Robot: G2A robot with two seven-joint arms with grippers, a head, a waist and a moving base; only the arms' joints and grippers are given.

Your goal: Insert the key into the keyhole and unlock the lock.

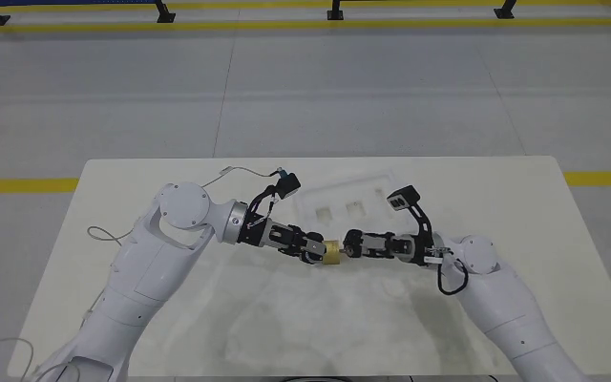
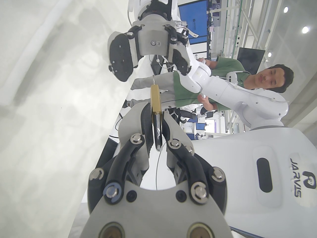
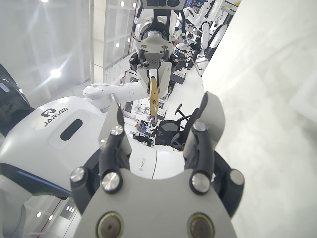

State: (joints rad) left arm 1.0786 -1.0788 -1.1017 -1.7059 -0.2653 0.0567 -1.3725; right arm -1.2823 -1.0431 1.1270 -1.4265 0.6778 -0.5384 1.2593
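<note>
A brass padlock (image 1: 331, 251) hangs in the air above the table's middle, between my two grippers. My left gripper (image 2: 154, 115) is shut on its steel shackle (image 2: 157, 134), with the brass body (image 2: 155, 99) pointing away from it. A thin silver key (image 2: 153, 79) sticks out of the body's far end. My right gripper (image 3: 161, 110) is open just short of that end, its fingers (image 3: 116, 122) spread on either side and touching nothing. In the right wrist view the padlock (image 3: 153, 94) and key (image 3: 154, 115) show straight ahead, held by the left gripper (image 3: 154, 75).
A white moulded tray (image 1: 353, 196) with small recesses lies on the white table (image 1: 143, 181) just behind the two grippers. A thin cable (image 1: 239, 172) trails across the table's back left. Both arms meet over the table's middle.
</note>
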